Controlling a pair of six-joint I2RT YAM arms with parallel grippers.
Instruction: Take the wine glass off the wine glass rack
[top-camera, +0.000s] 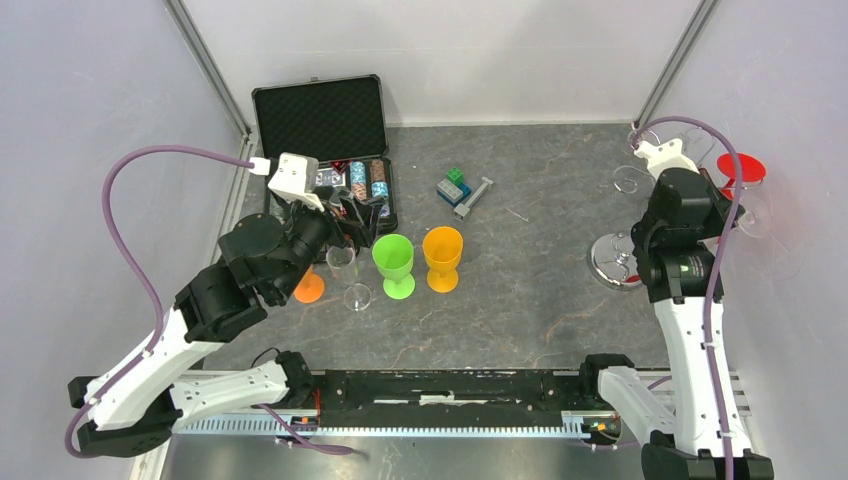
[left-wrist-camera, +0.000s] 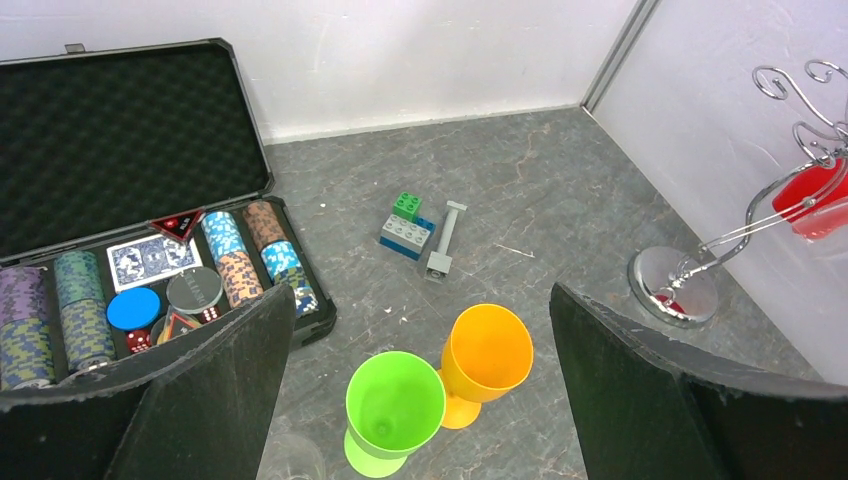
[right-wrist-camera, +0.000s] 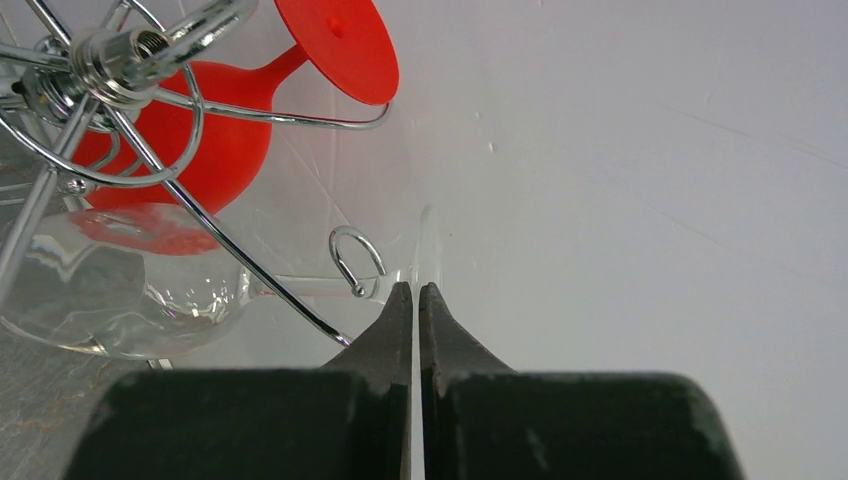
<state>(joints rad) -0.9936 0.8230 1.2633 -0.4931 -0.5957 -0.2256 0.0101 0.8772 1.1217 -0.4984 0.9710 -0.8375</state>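
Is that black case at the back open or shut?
Open: the black case has its lid raised; poker chips and playing cards show inside.

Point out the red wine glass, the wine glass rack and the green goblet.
red wine glass (right-wrist-camera: 335, 45), right wrist view, on its round foot.
wine glass rack (left-wrist-camera: 672, 285), left wrist view, on its round base.
green goblet (top-camera: 393, 252), top external view, inside its bowl.

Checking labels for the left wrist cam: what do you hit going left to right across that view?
Open poker chip case → green goblet → orange goblet → wine glass rack, its base → red wine glass hanging at the far right.
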